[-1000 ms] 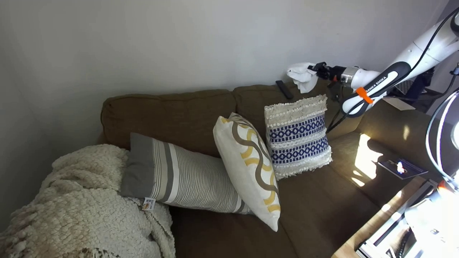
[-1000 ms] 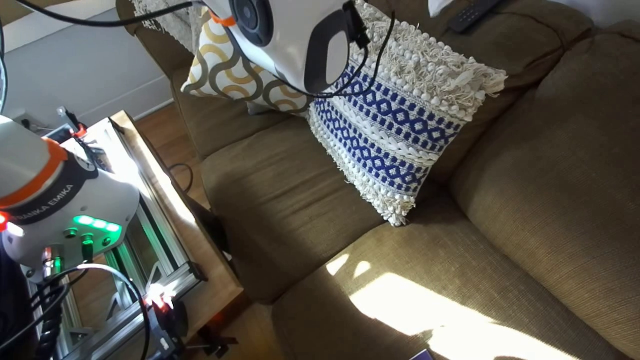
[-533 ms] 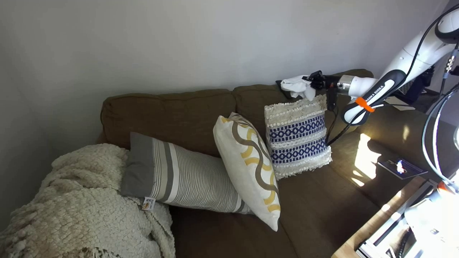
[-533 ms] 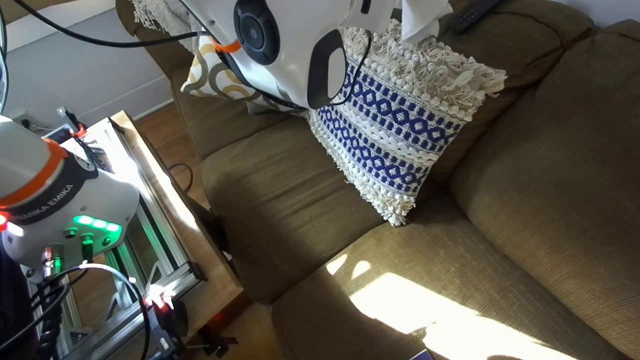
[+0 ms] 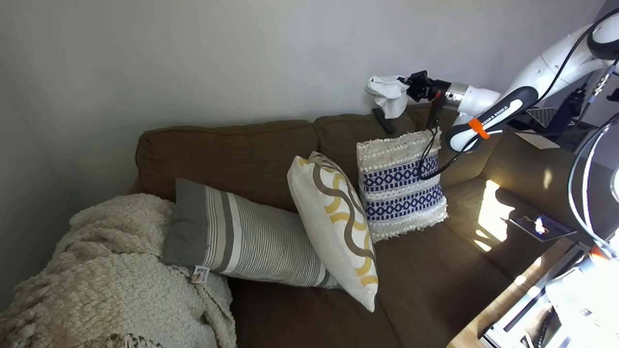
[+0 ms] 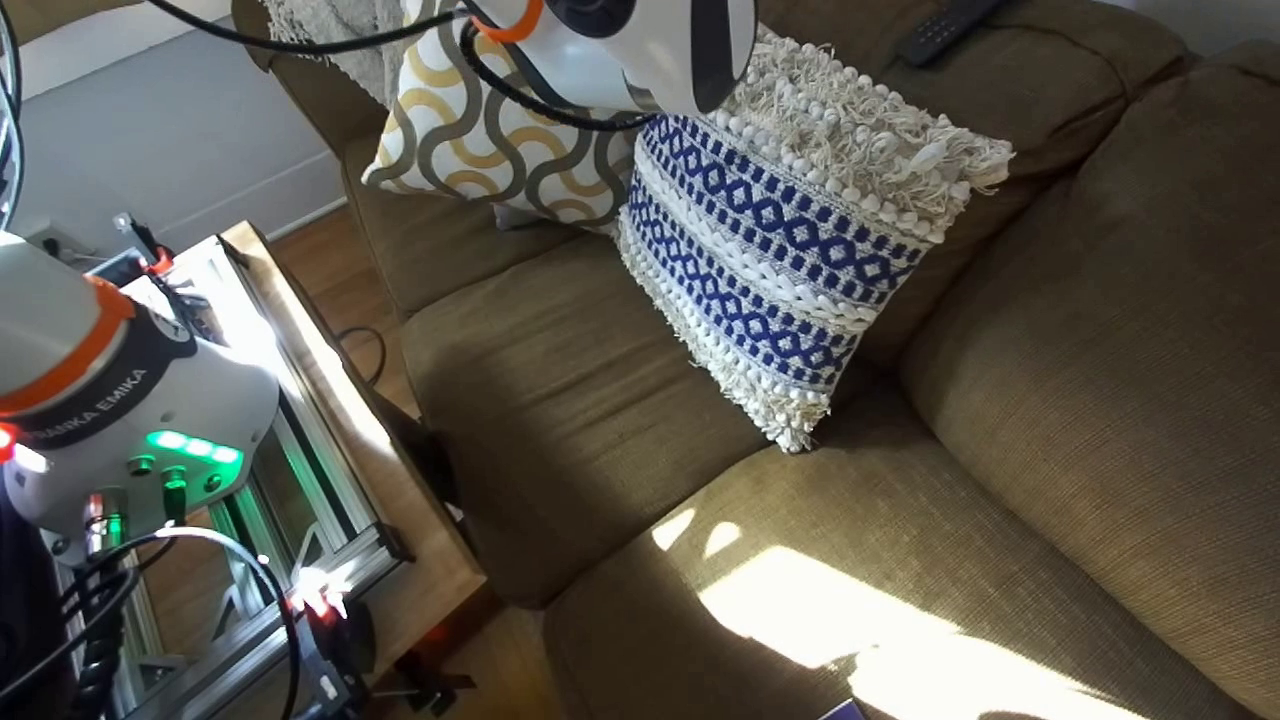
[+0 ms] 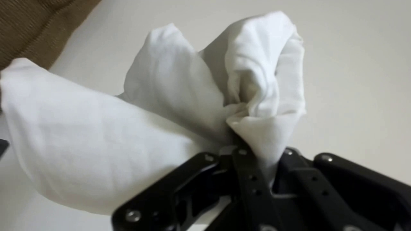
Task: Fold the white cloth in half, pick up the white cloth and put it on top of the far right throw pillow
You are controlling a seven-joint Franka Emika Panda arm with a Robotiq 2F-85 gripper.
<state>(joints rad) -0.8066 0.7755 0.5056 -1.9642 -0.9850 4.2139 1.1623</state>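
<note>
The gripper [image 5: 404,81] holds the white cloth [image 5: 387,94] bunched above the sofa backrest [image 5: 232,150] — its lower end hanging near a dark remote [image 5: 383,121]. Below, the fringed blue-banded pillow [image 5: 401,193] stands nearly upright, a black cable [image 5: 442,170] looping in front — while the yellow-curved pillow [image 5: 333,227] tilts just beside, overlapping the grey striped pillow [image 5: 261,237].

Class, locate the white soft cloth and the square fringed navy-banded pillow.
White soft cloth [image 7: 125,138], wrist view: its broad flap.
Square fringed navy-banded pillow [image 5: 402,192], in an exterior view: middle of its front.

The brown sofa [image 5: 425,275] carries a blanket [image 5: 116,275], striped pillow [image 5: 261,241], mustard-curved pillow [image 5: 336,222], navy-banded pillow [image 5: 399,193], remote [image 5: 383,120] and flat dark item [image 5: 541,227].
</note>
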